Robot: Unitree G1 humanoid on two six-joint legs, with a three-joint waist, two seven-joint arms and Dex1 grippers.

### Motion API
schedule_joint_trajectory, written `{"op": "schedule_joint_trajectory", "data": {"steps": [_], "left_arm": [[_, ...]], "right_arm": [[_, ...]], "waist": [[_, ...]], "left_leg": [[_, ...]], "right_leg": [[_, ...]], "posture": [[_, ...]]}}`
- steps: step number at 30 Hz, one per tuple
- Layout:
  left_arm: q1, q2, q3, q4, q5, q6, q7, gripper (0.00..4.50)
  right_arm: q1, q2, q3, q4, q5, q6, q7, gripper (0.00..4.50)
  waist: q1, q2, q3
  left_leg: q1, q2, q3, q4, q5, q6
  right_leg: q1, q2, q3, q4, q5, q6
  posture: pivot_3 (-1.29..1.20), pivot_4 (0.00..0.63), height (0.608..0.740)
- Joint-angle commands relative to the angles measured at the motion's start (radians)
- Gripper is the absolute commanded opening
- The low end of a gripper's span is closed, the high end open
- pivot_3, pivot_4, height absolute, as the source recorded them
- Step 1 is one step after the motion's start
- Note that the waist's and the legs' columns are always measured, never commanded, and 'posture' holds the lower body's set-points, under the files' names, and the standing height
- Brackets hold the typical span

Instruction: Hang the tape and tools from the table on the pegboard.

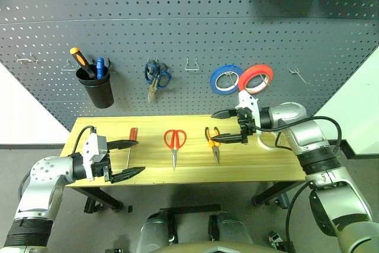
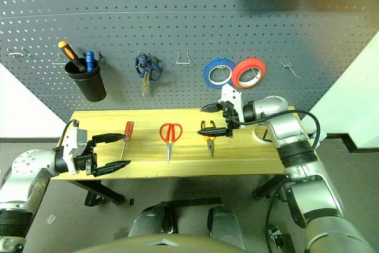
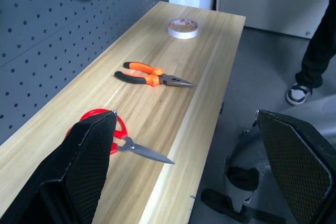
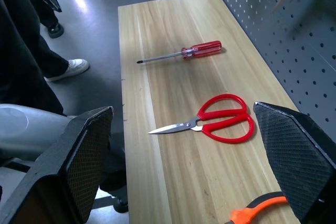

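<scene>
Table (image 1: 195,173) holds screwdriver (image 1: 131,144), scissors (image 1: 174,144), pliers (image 1: 213,141) in a row; tape (image 3: 182,28) lies near the right end. Left gripper (image 1: 127,158) hovers spread wide by the screwdriver; right gripper (image 1: 230,125) hovers, agape, over the pliers. Pegboard (image 1: 189,34) behind.

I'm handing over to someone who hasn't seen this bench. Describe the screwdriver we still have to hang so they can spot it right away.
Start at the light wooden table below the dark pegboard. Three tools lie in a row on it, and the screwdriver is the one nearest the robot's left hand, beside the red-handled scissors. It is slim, with a clear red handle and thin metal shaft, unlike the orange-handled screwdriver standing in the black cup.
</scene>
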Motion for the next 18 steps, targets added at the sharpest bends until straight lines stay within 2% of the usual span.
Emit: {"op": "schedule_joint_trajectory", "data": {"steps": [1, 18], "left_arm": [[-0.013, 0.002, -0.003, -0.025, -0.007, -0.002, -0.002, 4.45], [-0.018, 0.007, -0.007, -0.007, -0.003, -0.013, -0.012, 4.45]], "right_arm": [[-0.001, -0.008, -0.017, -0.025, 0.011, -0.005, 0.001, 4.5], [0.004, -0.024, -0.019, -0.03, 0.01, 0.0, -0.001, 4.5]], "waist": [[0.0, 0.0, 0.0], [0.0, 0.0, 0.0]], "left_leg": [[0.0, 0.0, 0.0, 0.0, 0.0, 0.0], [0.0, 0.0, -0.001, 0.0, 0.0, 0.0]], "right_leg": [[0.0, 0.0, 0.0, 0.0, 0.0, 0.0], [-0.001, -0.001, 0.0, 0.0, 0.0, -0.001]], "posture": [[0.03, 0.07, 0.73], [0.04, 0.08, 0.73]]}}
